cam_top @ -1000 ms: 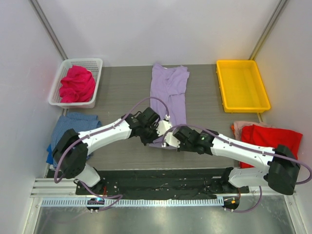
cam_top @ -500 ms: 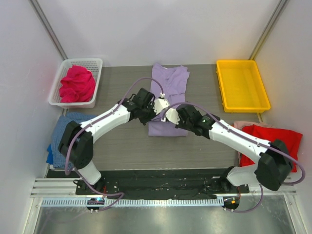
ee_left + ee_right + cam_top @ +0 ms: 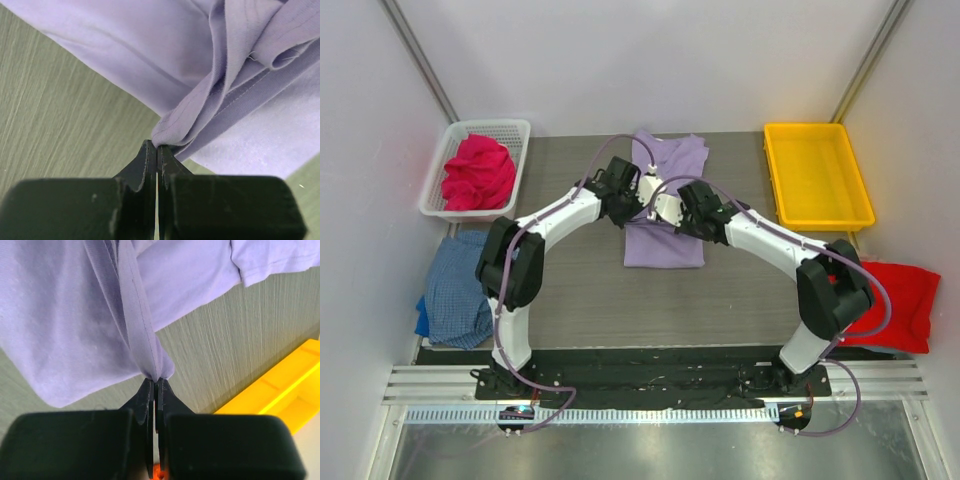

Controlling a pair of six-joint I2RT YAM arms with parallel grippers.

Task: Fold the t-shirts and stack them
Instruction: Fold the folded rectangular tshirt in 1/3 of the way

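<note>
We count four t-shirts (image 3: pixel 900 300), two grippers. Lavender t-shirt (image 3: pixel 665 245), twelve o'clock, lies doubled over; left gripper (image 3: pixel 157 150) and right gripper (image 3: pixel 154 382) each pinch its edge.

Bright and even throughout, lit softly from overhead. Only faint, soft-edged shadows on the grey wood-grain tabletop (image 3: pixel 570 290), close under the white arms (image 3: pixel 555 215). Dull sheen along the brushed metal sill (image 3: pixel 650 450) at 6 o'clock of the top view. In both wrist views, crisp on the thin lavender-purple cloth t-shirt (image 3: pixel 150 60); dark and slightly soft on the black gripper fingers (image 3: pixel 146 162) at 6 o'clock. Saturated, mildly blurred yellow plastic tray (image 3: pixel 280 385) at 4 o'clock.
</note>
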